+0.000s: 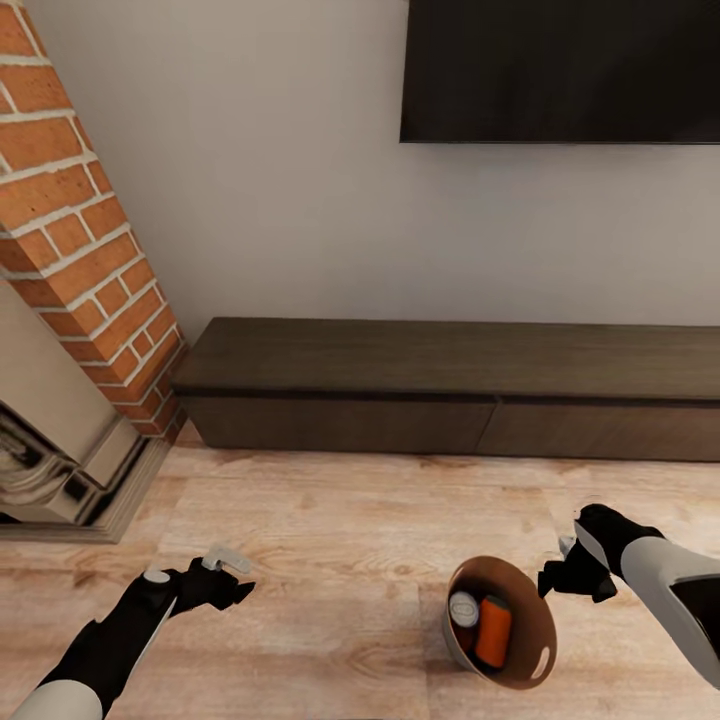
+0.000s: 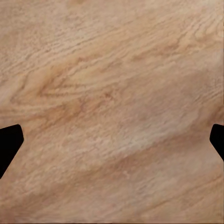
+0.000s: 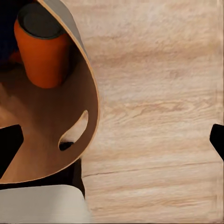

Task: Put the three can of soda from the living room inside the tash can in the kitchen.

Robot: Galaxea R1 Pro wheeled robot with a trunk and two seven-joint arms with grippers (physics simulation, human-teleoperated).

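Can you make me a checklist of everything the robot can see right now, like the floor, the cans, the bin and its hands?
Surface: pale wood floor, bare between the arms.
Job's things: trash can on the floor, tilted, holding an orange soda can and a silver-topped can; a third can can't be made out.
Clutter: nothing seen.
Grippers: left gripper open over the floor; right gripper open beside the trash can's rim, empty.
Cables: nothing seen.
Surroundings: brick fireplace, long dark cabinet, black TV on the wall.
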